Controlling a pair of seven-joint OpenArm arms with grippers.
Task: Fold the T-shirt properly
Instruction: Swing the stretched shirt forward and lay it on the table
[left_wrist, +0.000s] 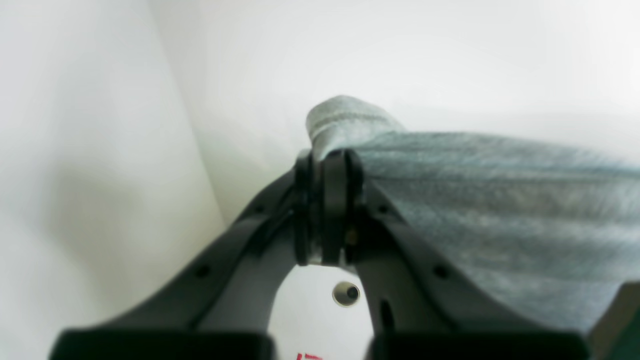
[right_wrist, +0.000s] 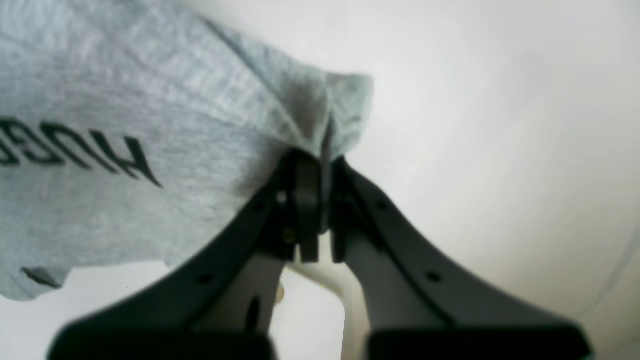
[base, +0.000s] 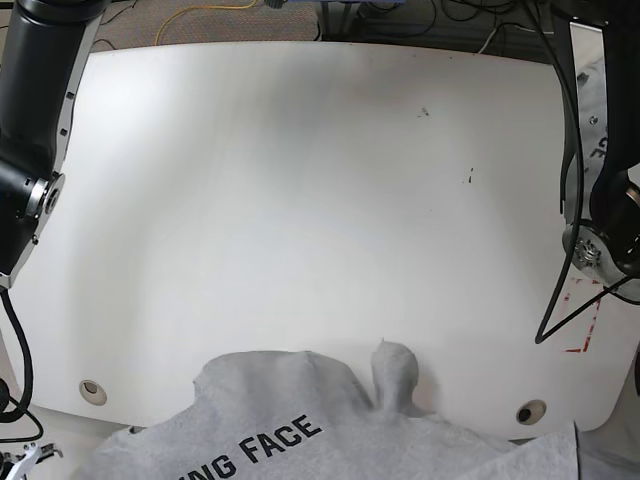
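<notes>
1. The T-shirt (base: 300, 430), grey with black lettering, hangs from both grippers at the near side of the white table (base: 300, 200), held well above it.
2. The left gripper (left_wrist: 327, 160) has its jaws pressed together, pinching a fold of grey cloth.
3. The right gripper (right_wrist: 315, 160) likewise pinches a bunched edge beside the lettering.
4. The cloth stretches between the two grips; its span runs along the near edge, neither arm nearer.

Base looks down on the table (base: 300, 200); wrist views hug the T-shirt (left_wrist: 475, 200).
</notes>
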